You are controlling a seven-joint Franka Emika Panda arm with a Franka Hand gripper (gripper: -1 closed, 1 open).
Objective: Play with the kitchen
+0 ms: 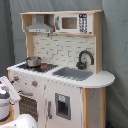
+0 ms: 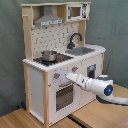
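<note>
the kitchen [image 2: 62, 60] stands upright on the wooden surface [image 2: 95, 119], filling the middle of both exterior views. in the second exterior view our pincer [image 2: 69, 76] reaches in from the second exterior view's right, its tip at the knobs [image 2: 57, 76] above the oven door [image 2: 63, 95]; it grips nothing, but we cannot tell how far it is open. we judge a knob turn is in hand: we should stay square to the panel, press lightly, and rotate slowly so the small pot [image 2: 49, 55] on the stovetop is not jolted.
</note>
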